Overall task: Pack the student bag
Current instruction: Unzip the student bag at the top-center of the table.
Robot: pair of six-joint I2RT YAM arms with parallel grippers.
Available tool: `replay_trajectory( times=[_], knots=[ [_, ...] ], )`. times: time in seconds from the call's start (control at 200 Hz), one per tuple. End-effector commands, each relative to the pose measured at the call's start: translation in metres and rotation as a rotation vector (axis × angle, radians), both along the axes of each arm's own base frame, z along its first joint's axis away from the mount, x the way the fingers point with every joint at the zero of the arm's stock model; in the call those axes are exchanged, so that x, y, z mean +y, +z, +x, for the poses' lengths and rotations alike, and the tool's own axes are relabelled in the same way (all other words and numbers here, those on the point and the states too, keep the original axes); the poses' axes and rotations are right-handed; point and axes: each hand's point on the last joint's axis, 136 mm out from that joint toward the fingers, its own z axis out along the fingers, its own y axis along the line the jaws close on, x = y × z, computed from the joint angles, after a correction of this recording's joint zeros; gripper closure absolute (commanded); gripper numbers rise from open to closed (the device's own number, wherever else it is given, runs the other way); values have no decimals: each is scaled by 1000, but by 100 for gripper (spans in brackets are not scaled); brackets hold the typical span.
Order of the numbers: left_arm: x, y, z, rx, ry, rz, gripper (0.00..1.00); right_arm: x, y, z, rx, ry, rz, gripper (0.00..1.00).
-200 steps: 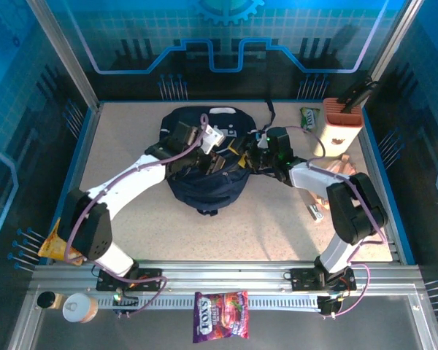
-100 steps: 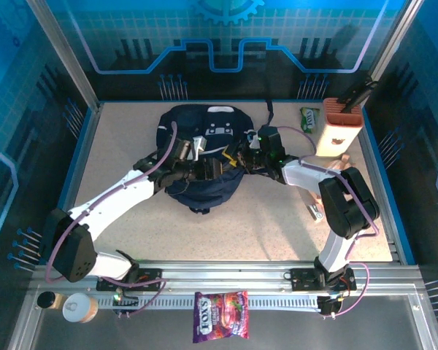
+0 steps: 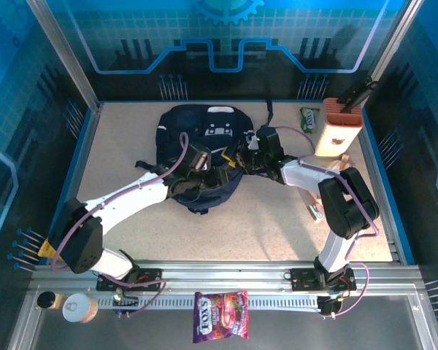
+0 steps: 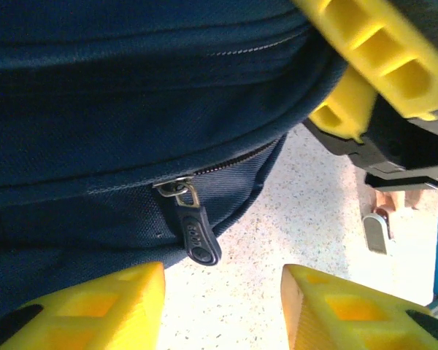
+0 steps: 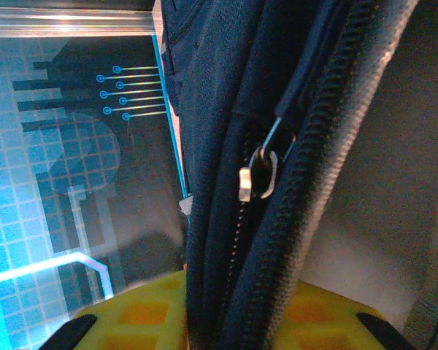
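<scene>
The student bag (image 3: 204, 130), dark navy with thin white stripes, lies mid-table between both arms. My left gripper (image 3: 213, 175) sits low at its near right edge. In the left wrist view its yellow fingers (image 4: 87, 306) stand open over bare tabletop, and a black zipper pull (image 4: 195, 235) hangs from the bag (image 4: 117, 109) just above the gap. My right gripper (image 3: 242, 159) is at the bag's right side, shut on the bag's zipper edge (image 5: 277, 219). Dark fabric runs between its fingers (image 5: 131, 313), with a metal slider (image 5: 254, 175) above them. Its yellow fingers (image 4: 372, 51) also show in the left wrist view.
A peach box (image 3: 339, 125) holding dark items stands at the back right, a green packet (image 3: 309, 117) beside it. A small object (image 3: 316, 211) lies by the right arm. A yellow packet (image 3: 51, 246) lies at the left edge. A candy bag (image 3: 220, 316) and a cup (image 3: 79, 308) sit beyond the front rail.
My left gripper has come down from the bag's top toward its near right edge. The right gripper has barely moved and has closed on the bag.
</scene>
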Motion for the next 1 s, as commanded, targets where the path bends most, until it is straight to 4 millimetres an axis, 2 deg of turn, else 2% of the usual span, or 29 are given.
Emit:
replay_trajectory(
  times=[0.0,0.16,0.41,0.665,0.785,0.87,0.995],
  knots=[
    [-1,-1,9,6,54,42,55,15,34,-1,-104,50,39,77],
    [7,-10,13,11,82,156,61,15,34,-3,-104,53,42,77],
    [14,-13,17,0,94,227,72,13,33,-4,-101,48,32,78],
    [17,-14,15,-6,86,240,90,12,33,-3,-108,43,29,78],
    [13,-11,16,-26,54,229,100,12,31,-5,-94,37,26,71],
    [8,-6,17,-56,22,205,100,13,29,-10,-73,23,14,60],
    [2,0,17,-95,-2,164,100,15,22,-18,-24,-25,-4,57]
  ],
)
